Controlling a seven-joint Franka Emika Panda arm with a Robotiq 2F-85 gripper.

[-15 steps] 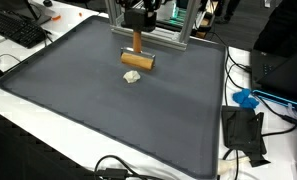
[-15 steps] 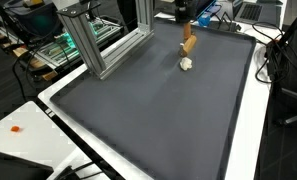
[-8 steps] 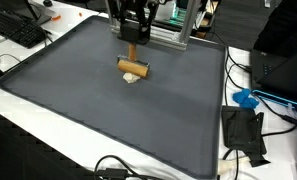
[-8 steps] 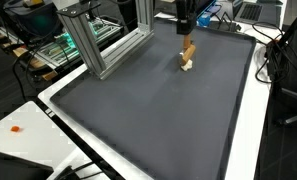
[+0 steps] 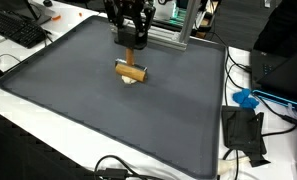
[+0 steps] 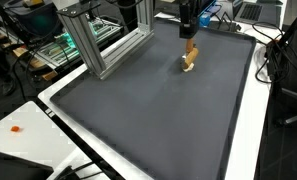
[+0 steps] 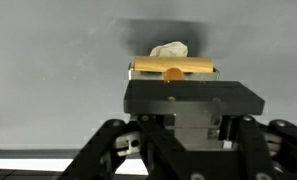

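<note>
Quick count of what's here: one hand [image 5: 130, 44], one wooden tool [image 5: 131, 69], one white lump [image 5: 134, 80] and one big dark mat [image 5: 88, 115] lying on the white tabletop [image 5: 8, 135].

The hand is clenched on the tool's handle, which stands upright. The crossbar end is held up off the mat, over the lump, so the tool looks like an upside-down T. All of this is up near the 12 o'clock edge of the mat in an exterior view [image 5: 130, 44].

The lump is touching, or as good as touching, the crossbar. In that same view it's at about 6 o'clock from the bar. In the wrist view the bar [image 7: 173, 68] runs straight across and the lump [image 7: 169, 48] pokes out behind it at 12 o'clock. From the other side [image 6: 186, 68] the lump is mostly hidden by the wood [image 6: 191, 55], so I can't tell much there.

Other stuff around the mat:
- one keyboard [image 5: 18, 30] at 10 o'clock
- one blue thing [image 5: 246, 98] at 3 o'clock
- one black box [image 5: 243, 132] at 4 o'clock
- one metal frame [image 6: 93, 35] standing on the mat's edge
- one tiny orange spot [image 6: 16, 128] on the tabletop
</note>
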